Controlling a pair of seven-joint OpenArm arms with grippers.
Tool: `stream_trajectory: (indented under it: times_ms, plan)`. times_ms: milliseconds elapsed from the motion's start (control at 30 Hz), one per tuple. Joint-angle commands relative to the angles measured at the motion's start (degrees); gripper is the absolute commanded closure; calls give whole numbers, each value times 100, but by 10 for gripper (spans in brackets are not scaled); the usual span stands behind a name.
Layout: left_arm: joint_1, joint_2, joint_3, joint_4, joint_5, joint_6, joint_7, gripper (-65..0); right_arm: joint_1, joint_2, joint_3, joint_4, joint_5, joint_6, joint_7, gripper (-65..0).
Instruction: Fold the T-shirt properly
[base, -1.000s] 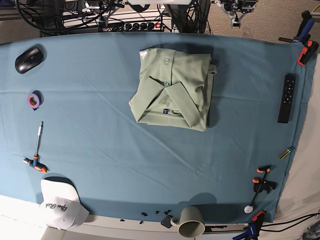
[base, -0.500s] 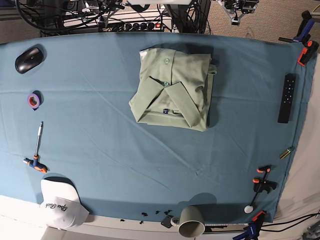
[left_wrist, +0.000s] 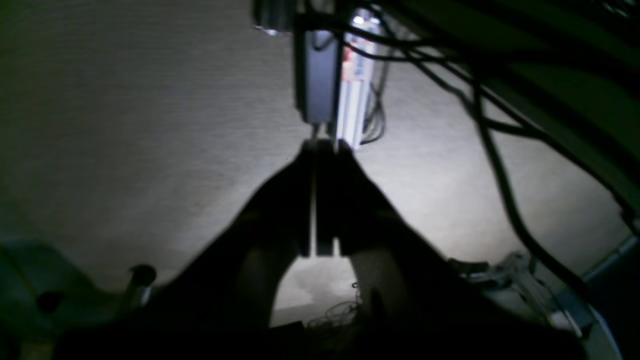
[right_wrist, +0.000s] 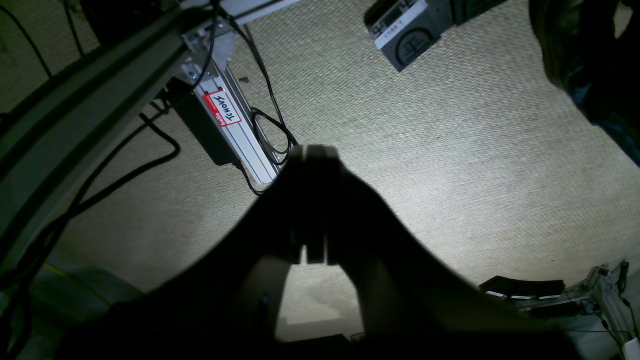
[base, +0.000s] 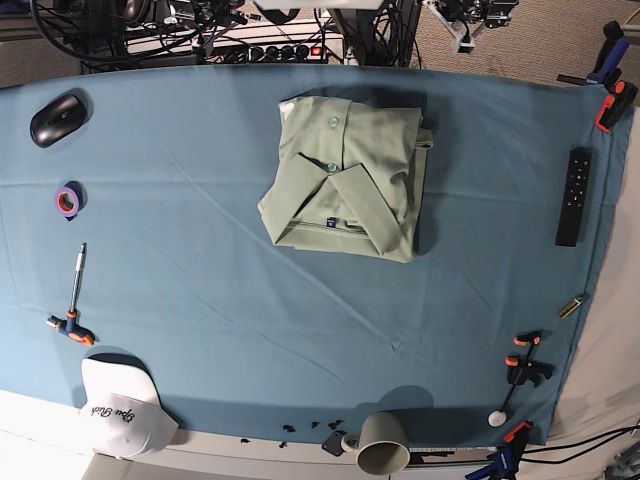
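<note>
The T-shirt (base: 345, 180) lies folded into a compact pale green rectangle on the blue table cloth (base: 220, 300), back centre, collar and blue neck label facing up. No gripper touches it. My left gripper (left_wrist: 322, 145) is shut with nothing in it and hangs over beige carpet off the table. In the right wrist view my right gripper (right_wrist: 312, 150) is also shut and empty above the carpet, close to a labelled aluminium rail (right_wrist: 235, 135). Only small pieces of both arms show at the base view's top edge.
A black mouse (base: 57, 117), purple tape roll (base: 66, 201) and screwdriver (base: 75, 300) lie at the left. A white cap (base: 120, 405) and grey mug (base: 382, 443) sit at the front edge. A black remote (base: 573, 196) and clamps (base: 525, 368) line the right side.
The arm piece at the top right edge of the base view has shifted slightly up and left. The T-shirt has not moved.
</note>
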Motion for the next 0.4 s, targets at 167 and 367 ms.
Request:
stream_trajectory:
  times_ms: [167,367]
  plan:
    - [48,-31,-7,15,197,199,13,0,-15,48,7,28,26,13,15,0]
    - [48,-44,-7,15,525,1333,-2,0,-15,48,7,28,26,13,17,0]
